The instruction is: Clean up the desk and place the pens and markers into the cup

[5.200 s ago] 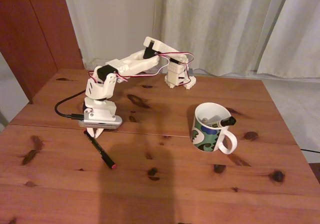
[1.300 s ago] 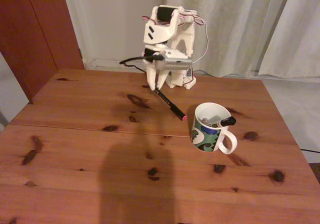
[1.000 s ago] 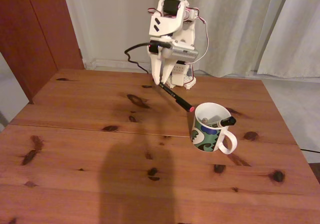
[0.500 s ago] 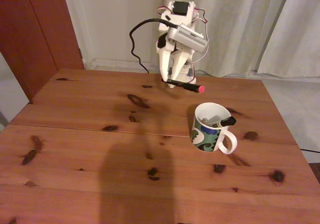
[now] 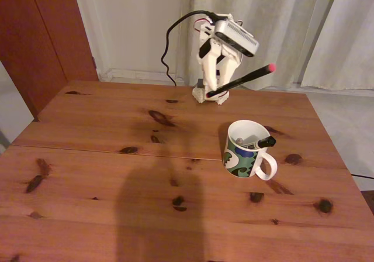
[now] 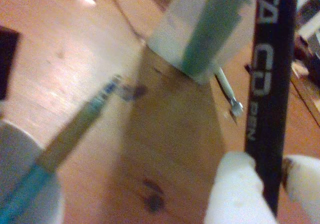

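Fixed view: dim, warm indoor light, sharp enough throughout, with a broad soft shadow across the near middle of the desk (image 5: 87, 215) reaching toward its seam, and a short shadow cast left of the cup (image 5: 246, 150). Wrist view: overexposed and washed out at the upper left, heavily blurred overall, bare wood bleached pale pink. Sharpest there the white print on the black pen (image 6: 267, 84); soft and smeared the white fingers (image 6: 235, 194) at the bottom edge.

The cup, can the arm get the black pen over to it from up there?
Probably yes. The fingers hold the black pen up behind the cup, with open air between them.
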You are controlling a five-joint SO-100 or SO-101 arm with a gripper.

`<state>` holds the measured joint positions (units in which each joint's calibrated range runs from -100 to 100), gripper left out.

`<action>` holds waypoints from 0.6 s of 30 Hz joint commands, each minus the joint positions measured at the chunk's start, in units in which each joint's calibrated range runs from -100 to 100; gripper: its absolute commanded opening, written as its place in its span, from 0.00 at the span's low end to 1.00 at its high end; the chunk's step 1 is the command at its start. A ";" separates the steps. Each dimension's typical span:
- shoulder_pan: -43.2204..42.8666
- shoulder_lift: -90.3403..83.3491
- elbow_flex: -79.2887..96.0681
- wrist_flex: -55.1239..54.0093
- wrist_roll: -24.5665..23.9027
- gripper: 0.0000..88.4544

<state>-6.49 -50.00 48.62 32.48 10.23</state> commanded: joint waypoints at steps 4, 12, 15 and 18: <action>-4.00 -7.80 8.10 -6.97 -0.07 0.01; -6.82 -14.09 20.54 -17.04 0.09 0.01; -7.14 -14.50 24.06 -22.20 0.14 0.01; -7.86 -14.17 26.58 -27.19 2.18 0.01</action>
<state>-13.46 -62.88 74.61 10.33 10.67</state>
